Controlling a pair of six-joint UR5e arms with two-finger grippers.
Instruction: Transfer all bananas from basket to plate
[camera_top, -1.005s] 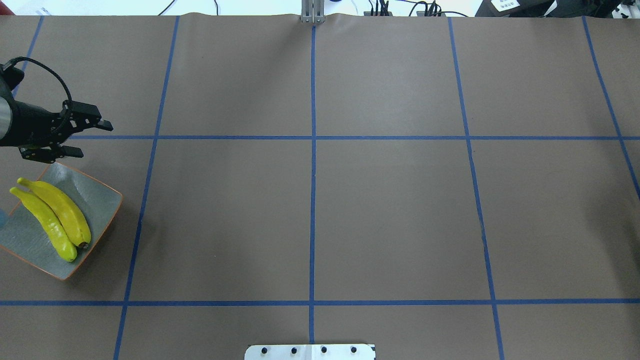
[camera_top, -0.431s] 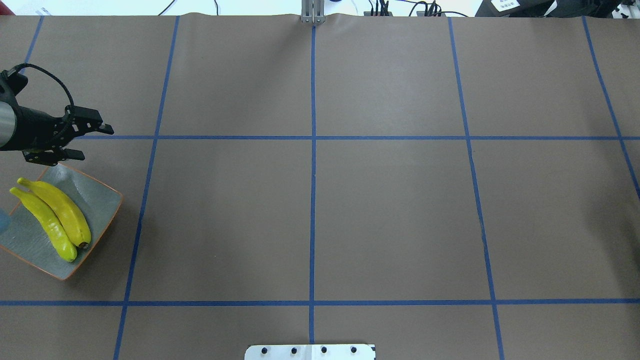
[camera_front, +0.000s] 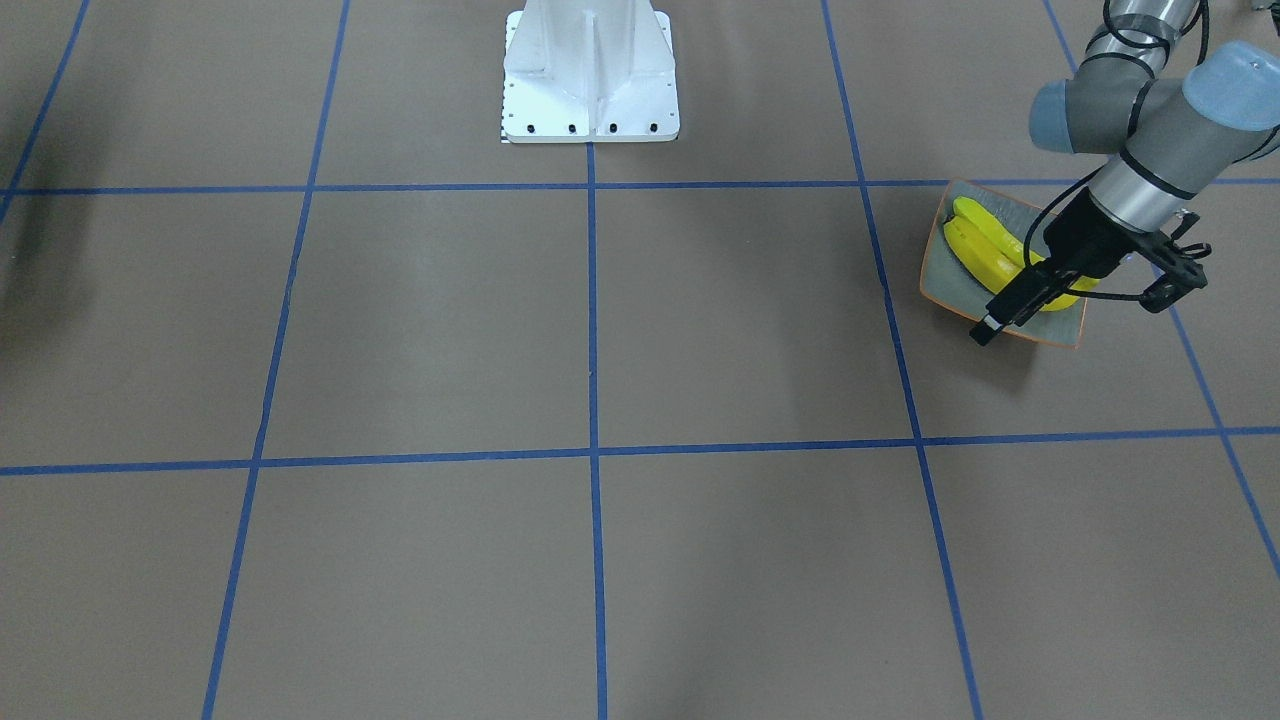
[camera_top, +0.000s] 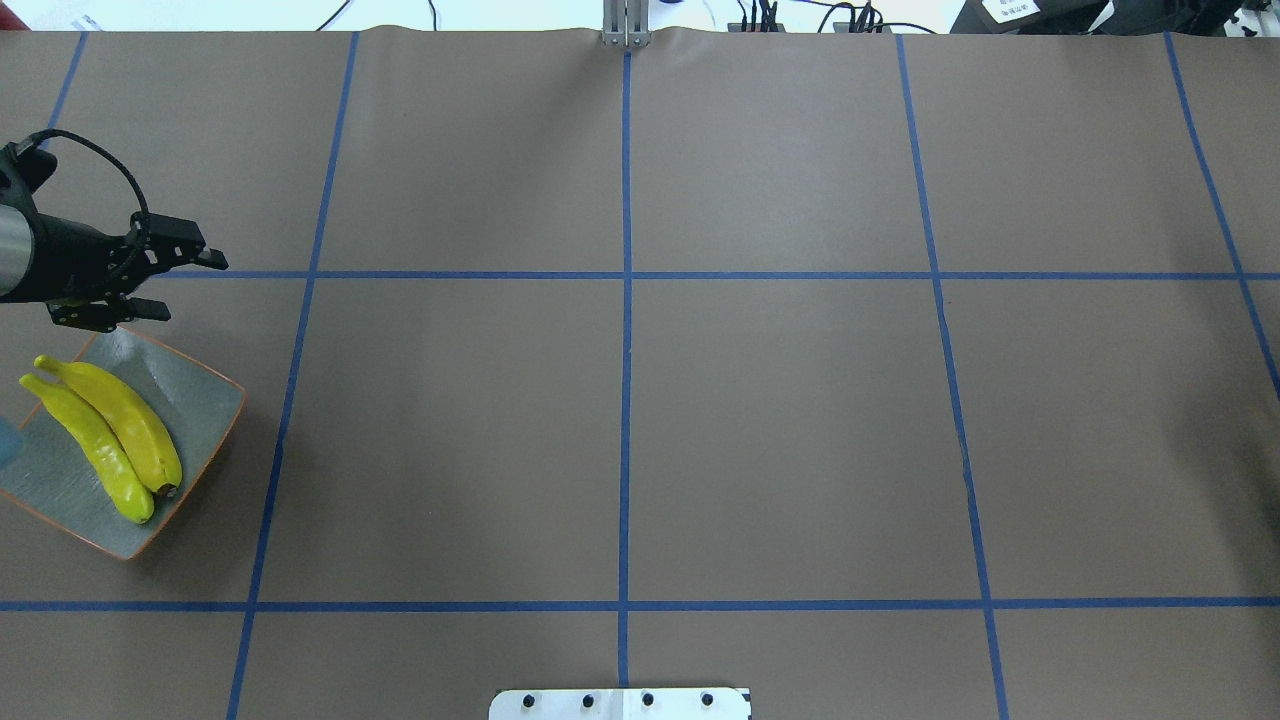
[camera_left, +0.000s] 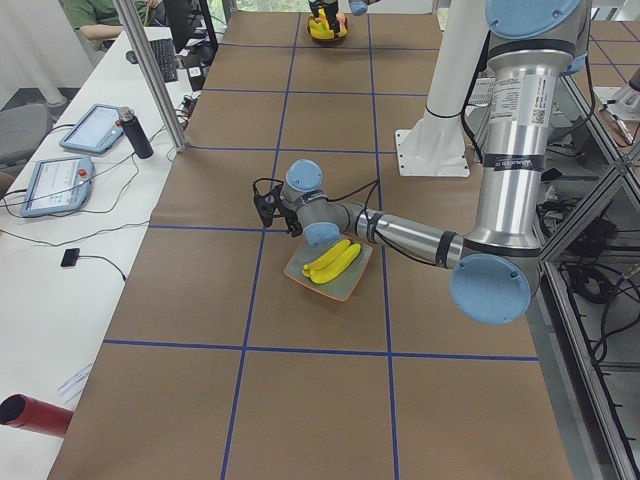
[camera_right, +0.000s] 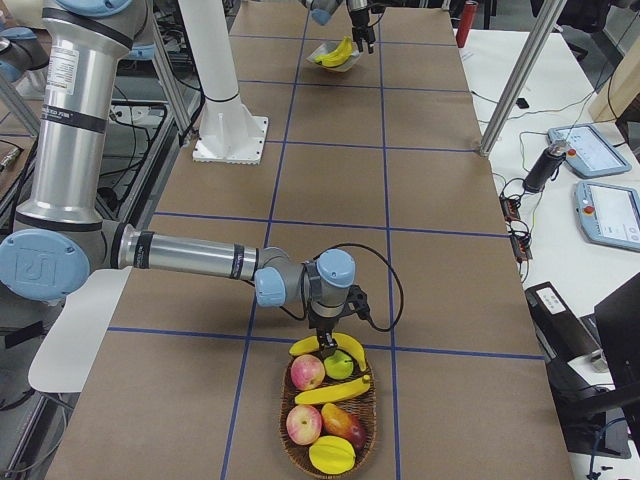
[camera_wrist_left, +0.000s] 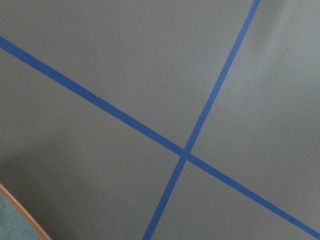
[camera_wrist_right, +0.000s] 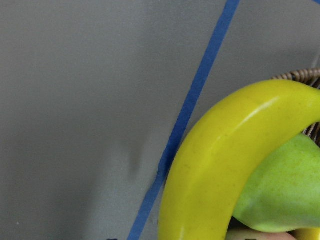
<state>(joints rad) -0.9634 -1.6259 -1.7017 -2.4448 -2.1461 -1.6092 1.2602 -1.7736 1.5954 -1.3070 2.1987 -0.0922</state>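
Over the basket (camera_right: 373, 408), the right gripper (camera_right: 328, 343) is plainly visible.

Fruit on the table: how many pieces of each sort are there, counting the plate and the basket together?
Bananas on the plate: 2
Bananas in the basket: 2
Reddish fruit in the basket: 3
Green fruit in the basket: 1
Other yellow fruit in the basket: 1
Total: 9
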